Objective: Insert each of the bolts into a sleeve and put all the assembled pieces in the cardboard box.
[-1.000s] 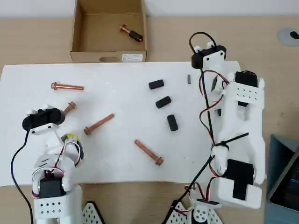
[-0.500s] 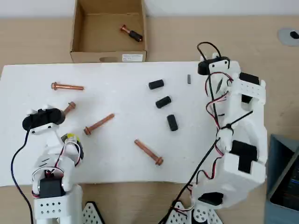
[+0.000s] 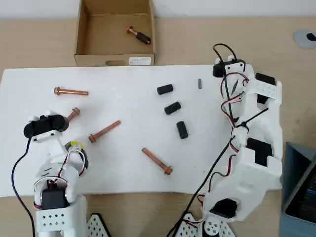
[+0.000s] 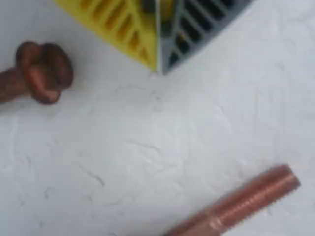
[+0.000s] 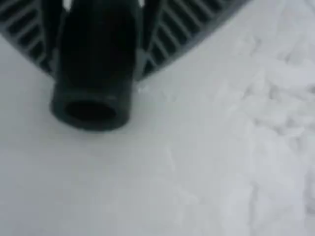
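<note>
Several copper bolts lie on the white mat (image 3: pixel 123 163): one far left (image 3: pixel 71 91), one short (image 3: pixel 73 114), one slanted (image 3: pixel 104 131), one near the front (image 3: pixel 158 161). Three black sleeves (image 3: pixel 172 107) lie right of centre. The cardboard box (image 3: pixel 81 34) holds one assembled piece (image 3: pixel 138 34). My right gripper (image 5: pixel 96 59) is shut on a black sleeve (image 5: pixel 93 98), hollow end out, just above the mat. My left gripper (image 4: pixel 158 66) is shut and holds nothing, its tip near a bolt head (image 4: pixel 44 71) and a threaded bolt end (image 4: pixel 246 196).
The right arm (image 3: pixel 256 148) stands folded over the mat's right edge, trailing wires. The left arm (image 3: pixel 49 168) stands at the front left. A small grey piece (image 3: pixel 200 84) lies near the far right of the mat. A dark bin (image 3: pixel 301 187) stands at the right edge.
The right arm has swung a little to the right, its gripper end still near the mat's far right corner. The left arm and the loose parts have not moved.
</note>
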